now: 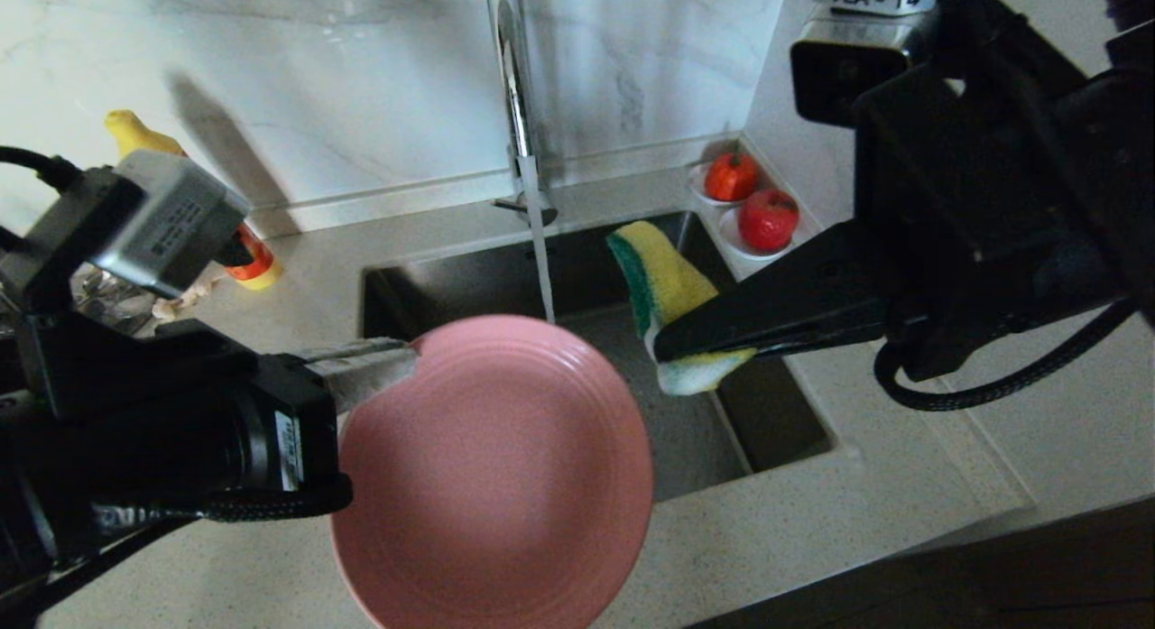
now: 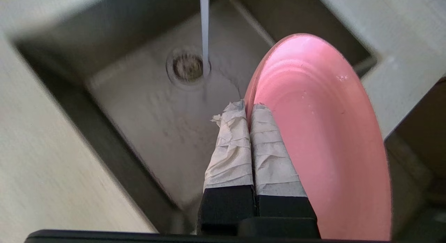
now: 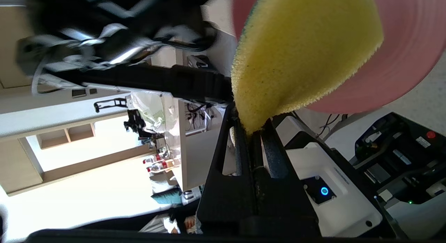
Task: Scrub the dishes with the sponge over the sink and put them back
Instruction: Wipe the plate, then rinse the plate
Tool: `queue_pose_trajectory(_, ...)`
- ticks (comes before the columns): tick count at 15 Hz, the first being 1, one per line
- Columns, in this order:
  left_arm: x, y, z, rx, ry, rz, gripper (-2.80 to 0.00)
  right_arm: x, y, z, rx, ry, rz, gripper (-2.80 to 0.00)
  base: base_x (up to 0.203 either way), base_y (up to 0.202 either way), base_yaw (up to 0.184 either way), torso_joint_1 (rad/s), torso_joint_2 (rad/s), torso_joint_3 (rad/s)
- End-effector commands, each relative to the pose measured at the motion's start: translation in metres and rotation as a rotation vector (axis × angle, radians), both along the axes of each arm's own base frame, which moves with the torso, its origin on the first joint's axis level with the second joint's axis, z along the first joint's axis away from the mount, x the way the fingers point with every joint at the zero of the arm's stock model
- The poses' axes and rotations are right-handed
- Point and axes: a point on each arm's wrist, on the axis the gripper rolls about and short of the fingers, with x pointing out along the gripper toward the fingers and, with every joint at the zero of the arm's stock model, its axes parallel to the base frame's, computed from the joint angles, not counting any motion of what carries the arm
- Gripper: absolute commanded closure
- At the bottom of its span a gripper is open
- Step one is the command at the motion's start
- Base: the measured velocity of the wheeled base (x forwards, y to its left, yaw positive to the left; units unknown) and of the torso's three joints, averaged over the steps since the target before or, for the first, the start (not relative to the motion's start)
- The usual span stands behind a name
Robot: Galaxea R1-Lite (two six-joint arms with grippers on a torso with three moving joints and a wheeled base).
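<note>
Pink plate (image 1: 492, 471) hangs clamped by its rim in my left end effector (image 1: 411, 358) over the sink's (image 1: 794, 412) near edge; my right end effector (image 1: 668, 347) pinches the sponge (image 1: 663, 286) beside it, apart. Scrubbing looks barely begun; the other dishes in view are small saucers holding red fruit.

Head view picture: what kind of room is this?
Most likely a kitchen: a dark steel sink is set into a pale countertop, the chrome tap is running water, and a marble-look backsplash stands behind.
</note>
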Motion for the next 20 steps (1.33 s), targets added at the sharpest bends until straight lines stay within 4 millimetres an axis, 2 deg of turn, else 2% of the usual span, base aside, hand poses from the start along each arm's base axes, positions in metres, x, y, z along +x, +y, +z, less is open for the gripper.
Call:
queue_pose_trajectory(1, 0.007, -0.006, -0.018, -0.002, 0.082, 0.027, 0.0, -0.018, -0.024, 0.015, 0.038, -0.033, -0.012, 0.0, 0.0, 0.0, 0.0, 0.0, 0.0, 0.0)
queue_pose_trajectory(3, 0.014, -0.006, -0.025, -0.056, 0.145, 0.077, 0.0, -0.025, -0.035, 0.019, 0.044, -0.04, -0.025, 0.0, 0.0, 0.0, 0.0, 0.0, 0.0, 0.0)
queue_pose_trajectory(6, 0.027, -0.002, -0.036, -0.05, 0.183, 0.141, 0.0, -0.031, -0.046, 0.022, 0.047, -0.044, -0.04, 0.0, 0.0, 0.0, 0.0, 0.0, 0.0, 0.0)
queue_pose_trajectory(12, 0.079, 0.004, -0.049, -0.133, 0.151, 0.3, 0.0, -0.03, -0.048, 0.016, 0.03, -0.032, -0.046, 0.0, 0.0, 0.0, 0.0, 0.0, 0.0, 0.0)
queue_pose_trajectory(16, 0.113, -0.005, -0.057, -0.218, 0.096, 0.344, 0.0, -0.028, -0.049, 0.008, 0.008, -0.015, -0.059, 0.0, 0.0, 0.0, 0.0, 0.0, 0.0, 0.0)
queue_pose_trajectory(20, 0.134, -0.016, -0.053, -0.242, 0.069, 0.343, 0.0, -0.026, -0.051, 0.001, -0.017, -0.012, -0.066, 0.0, 0.0, 0.0, 0.0, 0.0, 0.0, 0.0)
